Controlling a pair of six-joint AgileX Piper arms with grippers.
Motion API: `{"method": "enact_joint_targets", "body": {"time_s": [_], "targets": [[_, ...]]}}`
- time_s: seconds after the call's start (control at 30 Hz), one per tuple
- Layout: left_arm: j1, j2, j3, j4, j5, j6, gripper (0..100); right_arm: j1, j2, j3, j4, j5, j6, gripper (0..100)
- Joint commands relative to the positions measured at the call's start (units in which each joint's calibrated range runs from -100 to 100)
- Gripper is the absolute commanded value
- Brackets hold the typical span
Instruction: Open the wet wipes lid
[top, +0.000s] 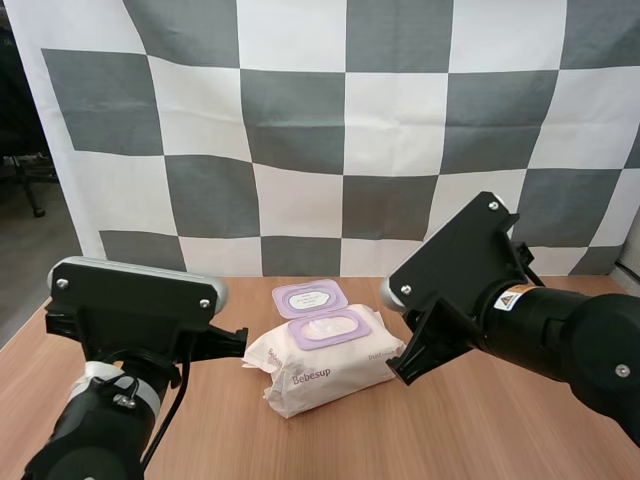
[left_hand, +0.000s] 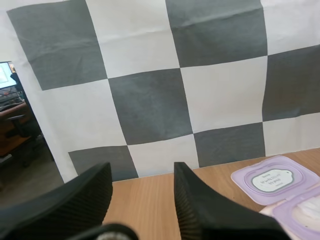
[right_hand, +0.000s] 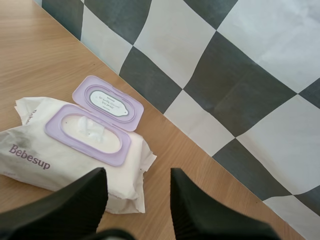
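A white wet wipes pack (top: 325, 367) lies on the wooden table between my two arms. Its purple lid (top: 311, 298) is flipped back and stands raised behind the oval opening (top: 330, 328), where a wipe shows. My left gripper (top: 232, 340) hovers just left of the pack, and the left wrist view shows it open (left_hand: 142, 200), with the lid (left_hand: 272, 179) off to one side. My right gripper (top: 408, 362) hangs at the pack's right end. In the right wrist view it stands open (right_hand: 137, 200) just beside the pack (right_hand: 70, 160) and its raised lid (right_hand: 107, 102). Neither holds anything.
The wooden table (top: 500, 430) stretches bare in front of the pack and to both sides. Its left edge (top: 30, 330) lies close to my left arm.
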Motion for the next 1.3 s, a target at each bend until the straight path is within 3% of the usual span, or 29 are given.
{"method": "enact_joint_targets", "body": {"time_s": [0.0, 0.13, 0.4, 0.7, 0.77, 0.87, 1.0, 1.13, 1.27], "targets": [[-0.04, 0.0, 0.0, 0.1, -2.5, 0.0, 65, -0.1, 0.0, 0.0, -0.1, -0.3, 0.0, 66], [-0.04, 0.0, 0.0, 0.6, -1.8, 0.0, 65, -0.1, 0.0, 0.0, -0.2, -1.2, 0.0, 66], [-0.04, -0.8, 0.0, 21.0, -1.5, 0.0, 65, -0.1, 0.0, 0.0, -1.0, -1.3, 0.0, 66], [-0.04, -8.0, 0.0, 27.4, 21.7, 0.3, 65, -0.1, 0.0, 0.0, -2.6, -1.7, 0.0, 66], [-0.04, -8.0, 0.2, 27.4, 22.3, -0.3, 65, -0.1, 0.0, 0.0, -2.5, -1.9, 0.0, 66], [-0.04, -8.0, 0.5, 27.0, 24.3, -8.3, 65, -0.1, 0.0, 0.0, -2.4, -1.9, 0.0, 66], [-0.04, -8.0, 3.8, 27.8, 17.1, -20.0, 65, -0.1, 0.0, 1.7, -2.3, -3.5, 0.0, 66], [-0.04, -8.0, 8.4, 30.2, 5.9, -31.2, 65, -0.1, 0.0, 5.4, -2.3, -14.4, 0.0, 66], [0.04, -8.0, 8.4, 33.7, 4.2, -34.4, 65, -0.1, 0.0, 9.1, -2.3, -27.0, -0.2, 66]]}}
